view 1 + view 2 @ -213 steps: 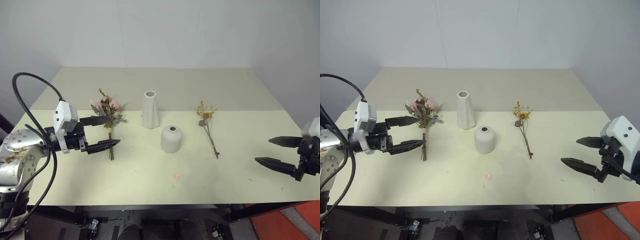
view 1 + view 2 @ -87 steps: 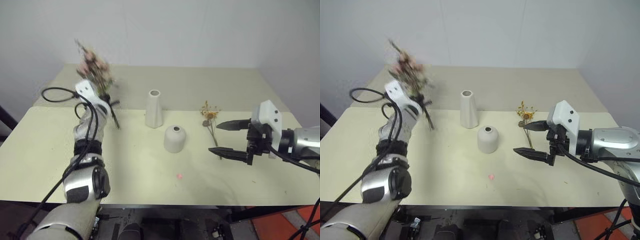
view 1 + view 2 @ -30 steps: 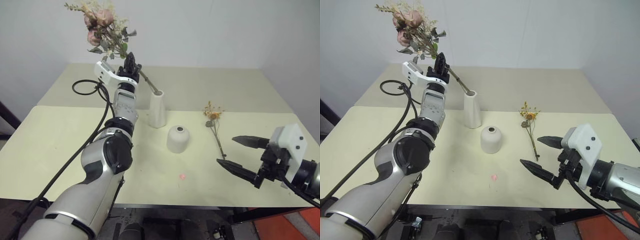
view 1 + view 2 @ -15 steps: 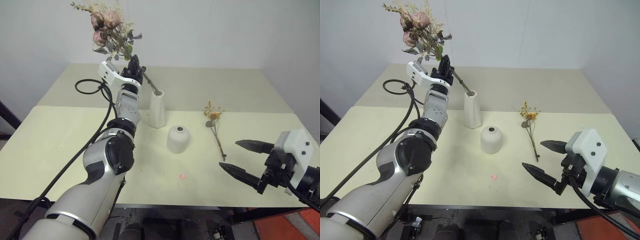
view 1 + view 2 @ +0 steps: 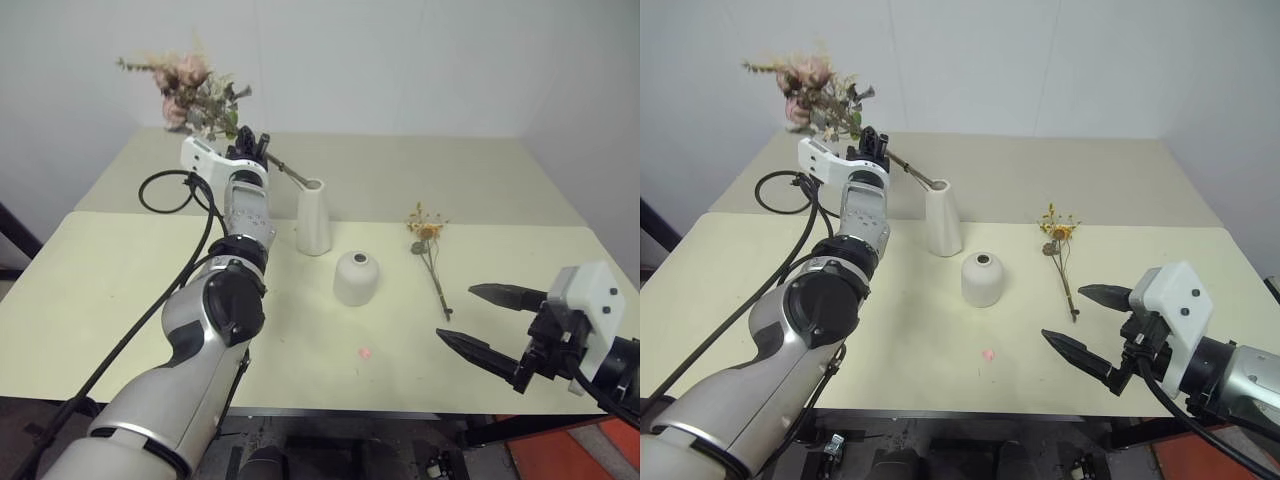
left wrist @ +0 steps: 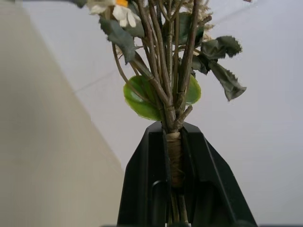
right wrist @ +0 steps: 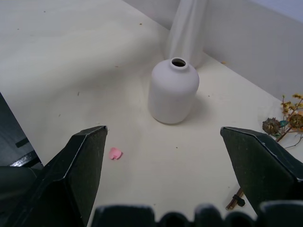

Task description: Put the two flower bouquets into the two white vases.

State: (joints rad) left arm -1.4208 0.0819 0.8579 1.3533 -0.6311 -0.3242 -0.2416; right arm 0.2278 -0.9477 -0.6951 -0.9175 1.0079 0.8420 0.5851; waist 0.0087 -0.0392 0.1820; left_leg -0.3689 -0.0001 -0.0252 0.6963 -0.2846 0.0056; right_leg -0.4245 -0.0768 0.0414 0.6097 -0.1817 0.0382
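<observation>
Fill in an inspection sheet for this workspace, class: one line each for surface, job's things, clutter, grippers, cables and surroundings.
Surface: pale yellow-green table, a seam running across it.
Job's things: rose bouquet held tilted, its stem end at the mouth of the tall vase; short vase standing with nothing in it; yellow sprig lying flat on the table to the right of the vases.
Clutter: small pink scrap on the table in front of the short vase.
Grippers: left gripper shut on the rose bouquet's bound stems; right gripper open, holding nothing, near the table's front edge.
Cables: black cable looped beside the left arm.
Surroundings: plain white walls.
</observation>
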